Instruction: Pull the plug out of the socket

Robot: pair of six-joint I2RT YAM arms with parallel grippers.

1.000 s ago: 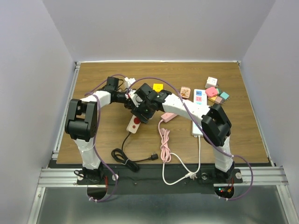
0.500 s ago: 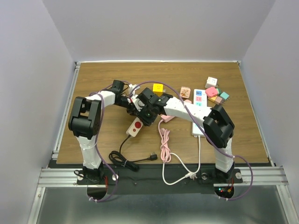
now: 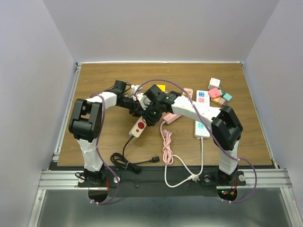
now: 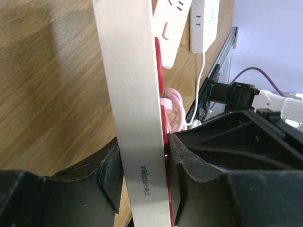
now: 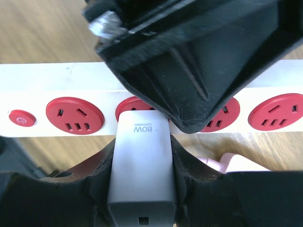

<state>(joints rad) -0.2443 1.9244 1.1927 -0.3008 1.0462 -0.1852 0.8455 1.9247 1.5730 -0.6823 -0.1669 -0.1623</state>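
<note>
A white power strip [image 5: 57, 80] with red sockets [image 5: 75, 113] lies across the right wrist view. A white plug block [image 5: 142, 161] marked 80W sits in one of its sockets. My right gripper [image 5: 142, 151] is shut on the plug, one finger on each side. My left gripper [image 4: 142, 179] is shut on the power strip [image 4: 135, 118], clamping its socket face and back. From above, both grippers meet at the strip's far end [image 3: 138, 126], left gripper [image 3: 135, 105] behind and right gripper [image 3: 147, 116] over it. There the plug is hidden under the right wrist.
A pink power strip [image 3: 171, 118] with its coiled pink cord [image 3: 167, 144] lies just right of the grippers. Further right is a white strip [image 3: 201, 113]. Small coloured adapters [image 3: 218, 92] sit at the back right, a yellow one [image 3: 160, 88] behind the wrists. A black cable [image 3: 125, 161] coils near the front.
My right gripper has closed onto the plug. Both wrists and the strip's far end have shifted slightly to the right.
</note>
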